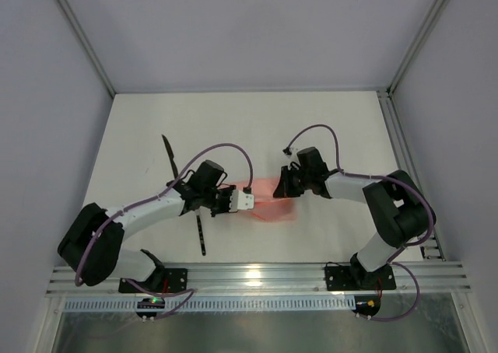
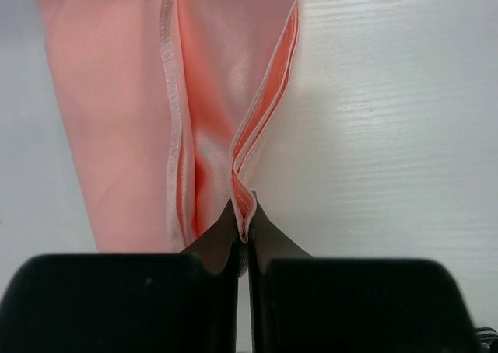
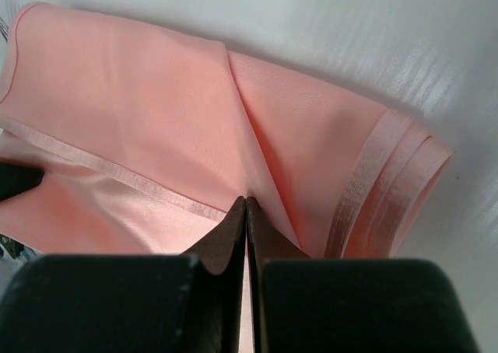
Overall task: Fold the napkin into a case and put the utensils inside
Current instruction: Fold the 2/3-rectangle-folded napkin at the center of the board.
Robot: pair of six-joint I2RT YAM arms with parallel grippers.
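1. Napkin (image 1: 271,204): pale-pink cloth, folded into a small layered packet. It lies on the white table (image 1: 350,135) near the middle, between the two grippers.
2. Left gripper (image 2: 243,227): fingers pressed together on the napkin's left end. They pinch a stack of hemmed edges where these run to a point, and the cloth rises slightly into the pinch.
3. Right gripper (image 3: 247,207): fingers pressed together on the napkin's right side, pinching a crease in the upper layer. In the right wrist view several hemmed layers fan out just beside it.
4. Handling (judged): the cloth appears thin, soft and very light. Its faint sheen suggests that the layers will slide over one another. Having no stiffness, a fold is likely to hold only while pressed or pinned. The best holds are the hems and corners, where the layers stack and one pinch catches them all. A pinch in mid-panel would probably lift the top layer alone.
5. Utensils: two slim dark pieces lie on the table to the left, well apart from the napkin. These are the far utensil (image 1: 170,154) and the near utensil (image 1: 201,233). Which one is the fork cannot be told at this size. Neither is inside the cloth.
6. Obstruction: the left arm (image 1: 148,209) stretches across between the two utensils, and its wrist hangs over the near utensil's far end. Either pick-up would likely call for repositioning that arm.
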